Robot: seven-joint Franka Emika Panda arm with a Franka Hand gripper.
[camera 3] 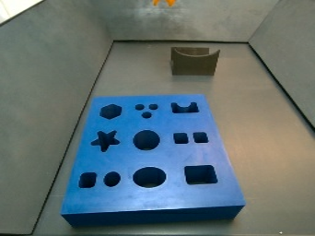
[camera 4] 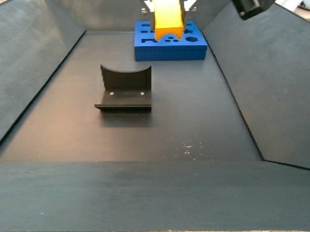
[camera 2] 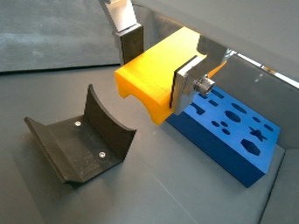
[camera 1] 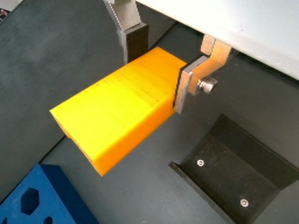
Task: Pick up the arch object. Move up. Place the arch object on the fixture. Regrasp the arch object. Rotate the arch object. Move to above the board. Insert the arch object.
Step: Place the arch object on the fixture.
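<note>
My gripper (camera 1: 162, 70) is shut on the yellow-orange arch object (camera 1: 117, 109) and holds it in the air. In a wrist view the gripper (camera 2: 158, 68) grips the arch object (camera 2: 158, 79) across its sides, and the arch notch faces down at the free end. In a side view the arch object (camera 4: 168, 23) hangs high, in line with the blue board (camera 4: 169, 47). The dark fixture (camera 4: 123, 87) stands on the floor, apart from the board. It also shows in both wrist views (camera 1: 239, 171) (camera 2: 76, 144), below and to one side of the held piece.
The blue board (camera 3: 154, 157) with its shaped holes lies flat on the dark floor, and the fixture (camera 3: 193, 60) stands beyond it. Grey walls slope up on both sides of the floor. A dark device (camera 4: 248, 7) sits at the upper corner.
</note>
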